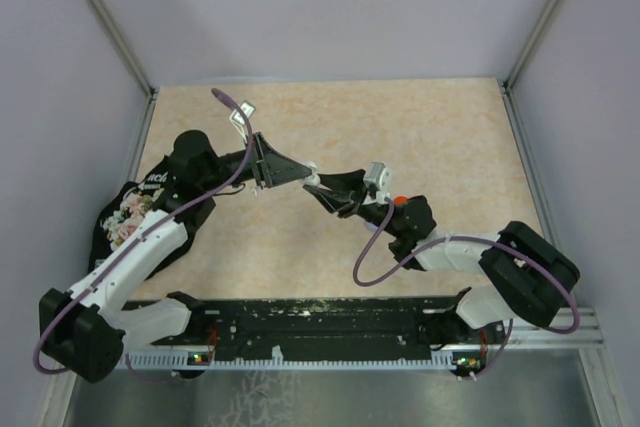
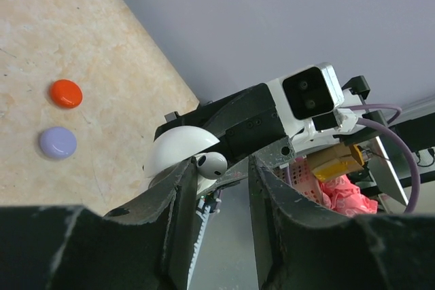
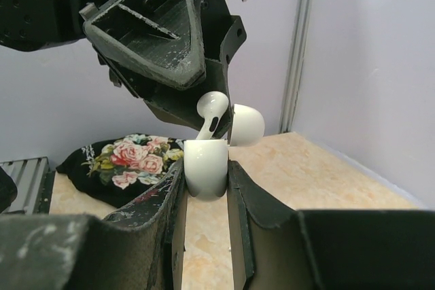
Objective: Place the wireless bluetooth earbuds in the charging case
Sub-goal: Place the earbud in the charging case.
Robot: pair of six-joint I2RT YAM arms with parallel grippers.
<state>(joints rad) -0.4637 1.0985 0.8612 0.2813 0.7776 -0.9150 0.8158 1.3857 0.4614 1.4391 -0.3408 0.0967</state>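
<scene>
My right gripper [image 3: 205, 173] is shut on a white charging case [image 3: 205, 157] and holds it upright above the table, its lid [image 3: 247, 125] swung open. A white earbud [image 3: 211, 110] stands with its stem in the case. My left gripper [image 2: 223, 168] is right over it with the jaws apart; the earbud [image 2: 211, 164] shows at the tip of one finger, not squeezed between the two. In the top view the two grippers, left [image 1: 300, 175] and right [image 1: 322, 187], meet at mid-table around the case [image 1: 313, 179]. A small red round piece [image 2: 66, 93] and a lilac one [image 2: 57, 142] lie on the table.
A black bag with a flower print [image 1: 130, 212] lies at the table's left edge, also in the right wrist view [image 3: 129, 157]. A pink basket [image 2: 306, 178] and pink cloth [image 2: 346, 191] show behind the right arm. Walls enclose the table on three sides.
</scene>
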